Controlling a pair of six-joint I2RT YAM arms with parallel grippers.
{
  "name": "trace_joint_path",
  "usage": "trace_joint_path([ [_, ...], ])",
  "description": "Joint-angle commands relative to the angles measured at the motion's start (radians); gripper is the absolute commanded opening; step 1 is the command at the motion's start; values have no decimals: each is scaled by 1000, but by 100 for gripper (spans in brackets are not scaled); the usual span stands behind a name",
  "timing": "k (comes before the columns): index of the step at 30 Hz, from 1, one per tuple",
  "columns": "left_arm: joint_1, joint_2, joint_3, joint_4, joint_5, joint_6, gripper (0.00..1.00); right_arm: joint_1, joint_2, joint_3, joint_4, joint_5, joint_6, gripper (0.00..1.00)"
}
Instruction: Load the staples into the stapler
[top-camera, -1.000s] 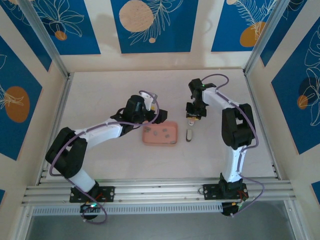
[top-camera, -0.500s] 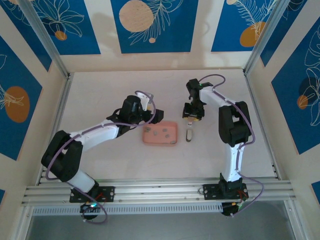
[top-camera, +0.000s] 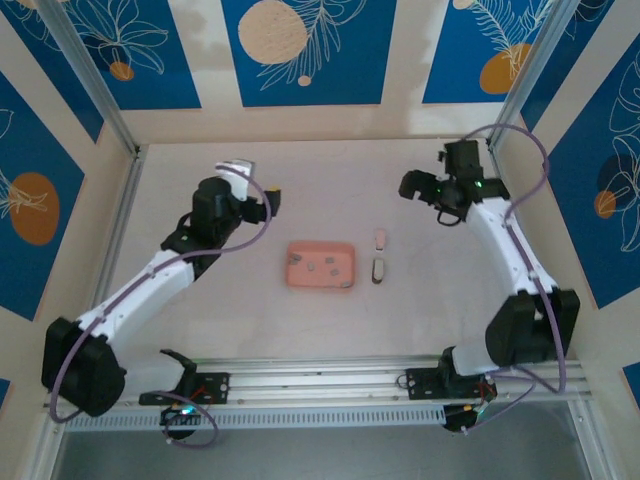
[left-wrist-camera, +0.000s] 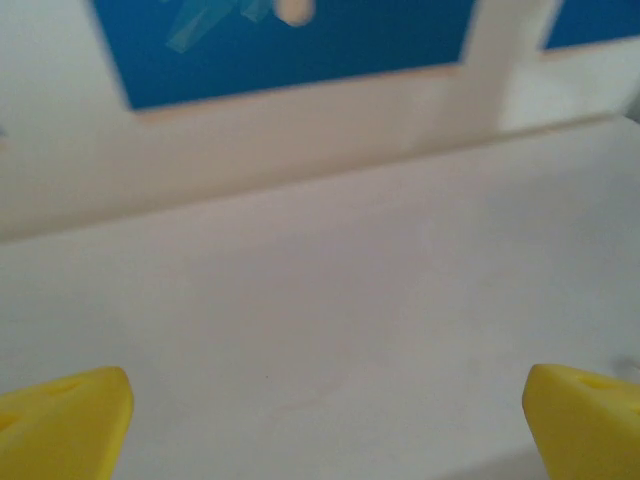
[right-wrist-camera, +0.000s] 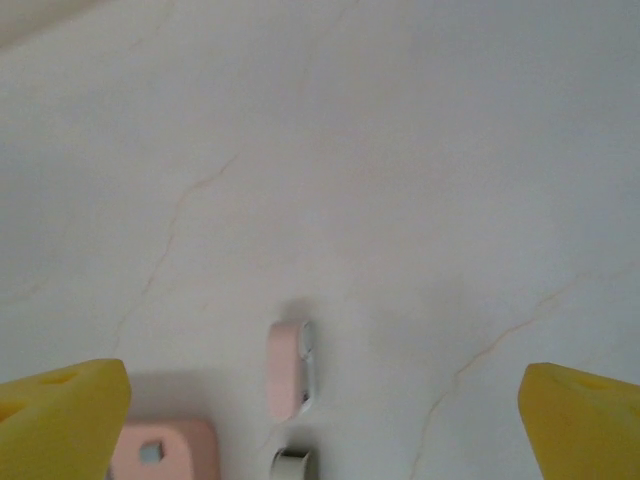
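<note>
My left fingers and my right fingers are both spread wide and hold nothing. The staples lie in the pink tray. I should come straight down over the tray, pinch one grey strip by its long sides, and lift it slowly.

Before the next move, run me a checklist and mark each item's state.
1. Left tool open and empty: ok.
2. Right tool open and empty: ok.
3. Staples lying in the pink tray: ok.
4. Pale pink block on the table, right of the tray, clear of both tools: ok.
5. Small grey piece just nearer the bases than the block, ready for loading: cannot tell.
</note>
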Motion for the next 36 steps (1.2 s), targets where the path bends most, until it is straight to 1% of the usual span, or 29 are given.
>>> trace_joint_path([
  [1, 40, -51, -113, 66, -218, 92, 100, -45, -101, -175, 249, 2, -61, 100],
  [4, 75, -66, -203, 156, -270, 145, 100, -107, -204, -336, 407, -6, -86, 99],
  [7, 97, -61, -293, 260, -293, 158, 100, -163, -273, -480, 539, -35, -122, 99],
  [10, 114, -51, -379, 370, -313, 140, 100, -215, -311, -594, 638, -71, -129, 100],
  [13, 115, -36, -436, 436, -330, 139, 100, -249, -333, -682, 712, -93, -139, 100],
  [15, 116, -18, -452, 449, -331, 136, 100, -255, -333, -730, 756, -99, -160, 100],
  [18, 117, 25, -475, 500, -329, 130, 100, -256, -312, -798, 832, -103, -167, 99],
  [22, 124, 107, -493, 577, -329, 173, 100, -259, -270, -881, 979, -124, -162, 99],
  [23, 131, 127, -491, 579, -319, 169, 100, -258, -256, -893, 1017, -128, -159, 100],
  [24, 139, 154, -506, 614, -307, 161, 100, -255, -235, -905, 1057, -134, -157, 99],
  [25, 145, 179, -531, 671, -279, 155, 100, -256, -219, -895, 1054, -140, -157, 99],
  [26, 145, 185, -543, 697, -272, 176, 100, -252, -205, -890, 1077, -137, -163, 99],
  [27, 154, 175, -538, 667, -241, 172, 100, -246, -187, -891, 1110, -138, -167, 100],
  [29, 163, 173, -563, 735, -217, 198, 100, -241, -154, -893, 1177, -147, -171, 100],
  [31, 173, 201, -639, 948, -200, 256, 100, -238, -111, -887, 1241, -145, -159, 100],
  [32, 192, 236, -674, 1069, -198, 256, 100, -239, -89, -882, 1264, -144, -146, 100],
  [33, 214, 273, -689, 1116, -226, 214, 100, -241, -63, -870, 1280, -146, -128, 99],
  [34, 243, 321, -705, 1185, -214, 182, 100, -241, -36, -850, 1273, -153, -112, 99],
  [35, 251, 356, -713, 1258, -193, 192, 100, -234, -10, -841, 1290, -155, -107, 100],
  [36, 251, 348, -721, 1243, -160, 197, 100, -217, 15, -833, 1307, -158, -124, 100],
])
